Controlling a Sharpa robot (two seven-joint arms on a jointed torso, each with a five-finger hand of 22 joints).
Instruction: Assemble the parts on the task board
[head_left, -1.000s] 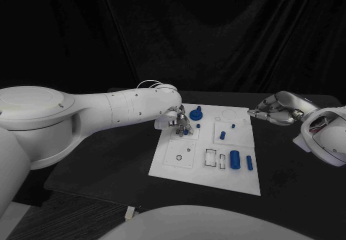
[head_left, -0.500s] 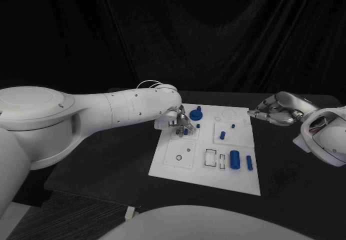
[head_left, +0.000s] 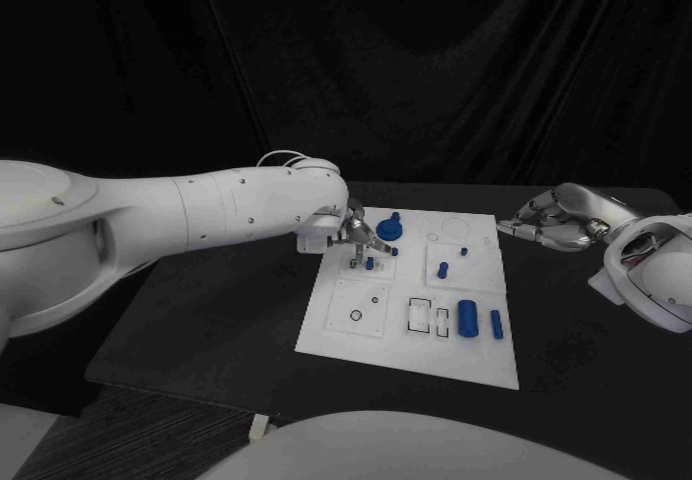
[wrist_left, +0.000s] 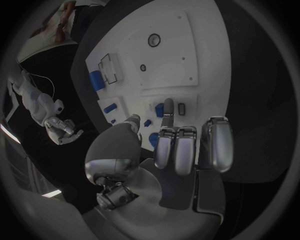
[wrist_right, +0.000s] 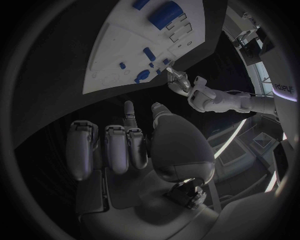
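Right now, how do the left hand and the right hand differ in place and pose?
The left hand is over the task board, fingers pointing down at small blue parts; the right hand is off the board's far right corner, over the black table. The left has a finger stretched out; the right's fingers are curled in. Both seem to hold nothing.

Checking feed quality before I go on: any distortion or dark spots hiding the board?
Head view: task board evenly lit and sharp against the black table. Left wrist view: fisheye bends the board's edges and the left hand covers part of it. Right wrist view: same bending; right hand in dim light.
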